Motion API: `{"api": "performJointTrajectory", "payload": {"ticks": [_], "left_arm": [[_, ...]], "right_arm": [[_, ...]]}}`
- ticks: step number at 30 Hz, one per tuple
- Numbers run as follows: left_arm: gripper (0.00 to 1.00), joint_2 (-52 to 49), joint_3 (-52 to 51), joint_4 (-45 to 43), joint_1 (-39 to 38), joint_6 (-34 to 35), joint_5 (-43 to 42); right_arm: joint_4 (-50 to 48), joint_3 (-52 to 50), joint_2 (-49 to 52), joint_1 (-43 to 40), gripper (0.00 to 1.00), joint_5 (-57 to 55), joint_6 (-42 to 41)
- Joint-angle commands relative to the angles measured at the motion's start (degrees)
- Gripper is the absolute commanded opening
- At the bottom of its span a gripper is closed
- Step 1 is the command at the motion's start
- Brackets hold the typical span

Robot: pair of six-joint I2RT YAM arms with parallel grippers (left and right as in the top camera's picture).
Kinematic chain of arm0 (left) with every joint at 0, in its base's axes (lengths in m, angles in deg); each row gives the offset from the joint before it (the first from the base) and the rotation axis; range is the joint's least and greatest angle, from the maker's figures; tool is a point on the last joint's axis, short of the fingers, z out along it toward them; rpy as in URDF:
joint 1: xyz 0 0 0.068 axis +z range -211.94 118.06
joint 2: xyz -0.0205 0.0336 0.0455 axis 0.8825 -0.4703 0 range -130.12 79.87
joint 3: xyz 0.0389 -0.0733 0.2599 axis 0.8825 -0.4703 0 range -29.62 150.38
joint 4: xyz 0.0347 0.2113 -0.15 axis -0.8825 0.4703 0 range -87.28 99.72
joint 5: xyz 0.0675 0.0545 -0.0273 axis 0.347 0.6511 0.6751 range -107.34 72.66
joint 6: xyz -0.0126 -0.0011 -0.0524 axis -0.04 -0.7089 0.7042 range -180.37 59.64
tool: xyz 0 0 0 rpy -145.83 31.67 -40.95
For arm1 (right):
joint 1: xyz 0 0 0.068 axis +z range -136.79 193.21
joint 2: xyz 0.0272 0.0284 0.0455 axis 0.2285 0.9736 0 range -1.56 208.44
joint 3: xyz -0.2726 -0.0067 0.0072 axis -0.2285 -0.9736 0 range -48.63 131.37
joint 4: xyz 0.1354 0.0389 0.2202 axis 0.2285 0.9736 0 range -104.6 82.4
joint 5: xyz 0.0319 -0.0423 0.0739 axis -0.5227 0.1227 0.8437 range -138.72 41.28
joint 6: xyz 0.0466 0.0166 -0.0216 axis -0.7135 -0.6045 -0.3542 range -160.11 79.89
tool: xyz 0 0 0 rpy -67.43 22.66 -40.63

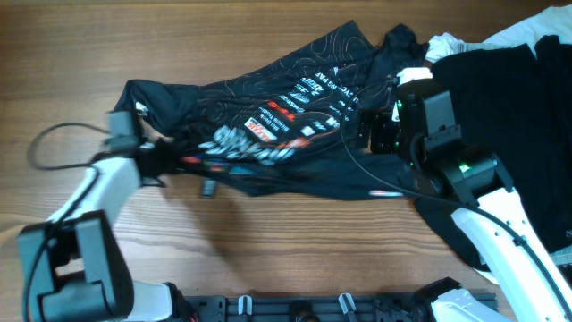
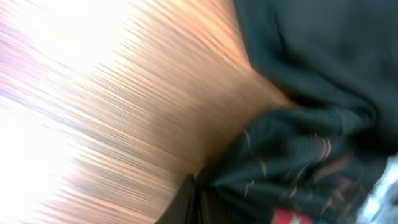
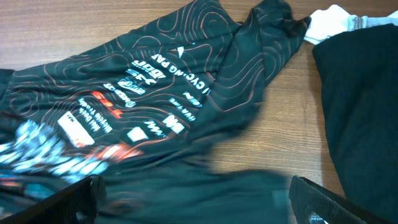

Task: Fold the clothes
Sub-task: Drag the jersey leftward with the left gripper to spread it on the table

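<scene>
We see the black jersey spread across the wooden table. A black clothes pile lies at 3 o'clock, with a white garment at 1 o'clock. Our right gripper is spread wide over the jersey's 3 o'clock side. Our left gripper meets its 9 o'clock edge, but blur hides its grip.

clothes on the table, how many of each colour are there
black jersey with orange-red lines: 1
plain black pile: at least 1, its layers cannot be told apart
white garment: 1
total: at least 3
</scene>
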Motion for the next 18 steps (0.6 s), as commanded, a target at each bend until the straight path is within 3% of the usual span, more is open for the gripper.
{"api": "performJointTrajectory", "payload": {"ticks": [1, 5, 6, 8, 9, 10, 13, 16, 18], "left_arm": [[0.04, 1.8, 7.3, -7.3, 10.3, 0.3, 4.4], [0.04, 1.8, 12.4, -13.4, 17.0, -3.3, 4.4], [0.1, 1.8, 12.8, -13.0, 17.2, -3.5, 3.9], [0.94, 1.8, 12.8, -7.5, 17.0, -4.3, -4.1], [1.0, 1.8, 12.8, -3.2, 16.8, -4.2, -8.9], [1.0, 1.8, 12.8, 4.4, 15.6, -4.2, -15.2], [1.0, 1.8, 12.7, 20.9, 10.2, -4.0, -17.7], [1.0, 1.8, 11.1, 27.6, 1.4, 1.6, -17.5], [1.0, 1.3, 8.2, 27.4, -5.2, 6.6, -11.8]], "right_arm": [[0.2, 0.5, -0.3, -0.2, 1.0, -1.6, -0.8], [1.0, 0.5, 1.2, -0.2, 1.0, -1.5, -0.8], [0.9, 0.5, 1.9, -0.2, 1.0, -1.4, -1.7], [0.9, 0.5, 2.6, -0.2, 1.0, -1.4, -2.3], [0.9, 0.5, 2.8, -0.2, 1.0, -1.4, -2.7], [0.9, 0.5, 2.9, -0.2, 1.0, -1.4, -3.4], [0.9, 0.5, 3.1, -0.2, 1.0, -1.4, -3.4], [0.8, 0.5, 3.4, -0.2, 1.0, -1.4, -3.4], [1.0, 0.5, 3.4, -0.2, 1.0, -1.4, -3.3]]}}
